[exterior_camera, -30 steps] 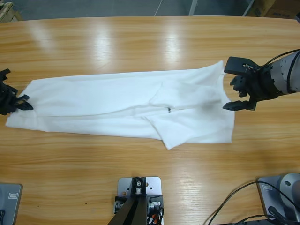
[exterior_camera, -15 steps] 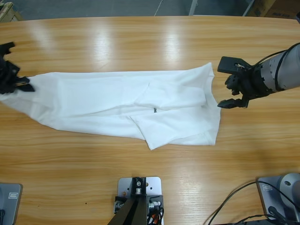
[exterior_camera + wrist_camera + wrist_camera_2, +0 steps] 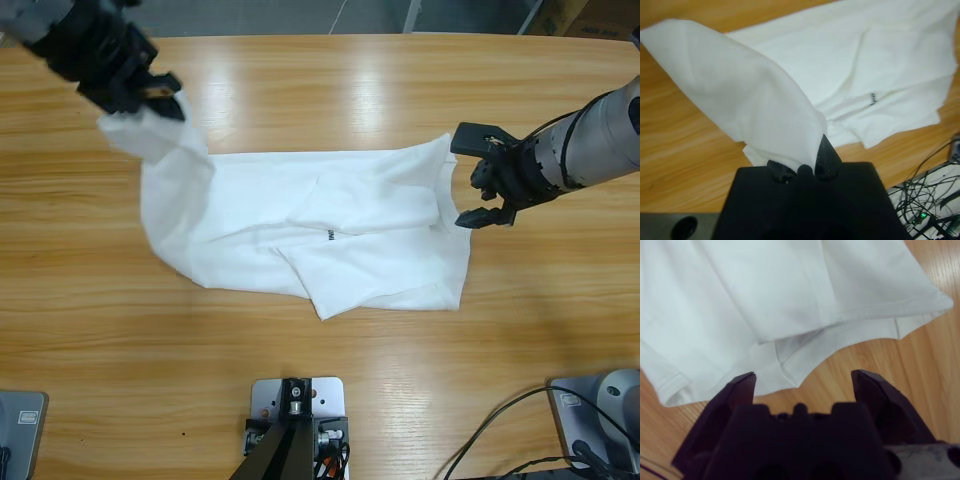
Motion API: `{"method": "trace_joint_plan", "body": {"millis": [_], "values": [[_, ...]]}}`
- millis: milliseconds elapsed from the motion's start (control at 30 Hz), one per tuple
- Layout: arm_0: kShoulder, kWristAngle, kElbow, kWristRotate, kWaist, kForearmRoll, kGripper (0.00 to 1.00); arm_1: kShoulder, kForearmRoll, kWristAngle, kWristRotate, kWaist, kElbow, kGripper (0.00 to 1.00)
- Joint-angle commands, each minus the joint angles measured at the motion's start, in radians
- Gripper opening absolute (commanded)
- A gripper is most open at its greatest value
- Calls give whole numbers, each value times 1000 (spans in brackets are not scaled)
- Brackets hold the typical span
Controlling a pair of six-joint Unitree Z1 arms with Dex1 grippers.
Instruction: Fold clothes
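Right now the left gripper [image 3: 165, 100] is clamped on one end of the plain white cotton T-shirt [image 3: 330, 225], holding it lifted while the rest trails away from it across the long wooden bench [image 3: 330, 90]. The right gripper [image 3: 478, 175] hovers with jaws wide, just beside the shirt's far edge, holding nothing. With that end unpinned, I'd worry any pull drags the whole shirt along instead of folding it, or the thin pinch slips.

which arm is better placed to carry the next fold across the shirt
Left. The left gripper is shut on the T-shirt, one end lifted off the table. The right gripper has open jaws beside the other end, holding nothing.
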Motion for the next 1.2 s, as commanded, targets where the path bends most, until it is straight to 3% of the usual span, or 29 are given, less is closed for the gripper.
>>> {"method": "trace_joint_plan", "body": {"millis": [33, 267, 533, 700, 1200], "values": [[167, -60, -209, -5, -115, 137, 0, 56, -8, -1, 11, -15, -7, 770], [214, -81, -358, 40, -165, 228, 0, 71, -14, -52, 18, -76, -6, 770], [270, -170, -463, 298, -165, 229, 0, 66, -31, -121, 58, -164, 2, 775], [307, -313, -561, 440, -140, 223, 0, 71, -31, -126, 66, -173, 3, 775], [412, -477, -712, 438, -158, 188, 0, 105, -50, -126, 66, -182, 1, 775]]}}
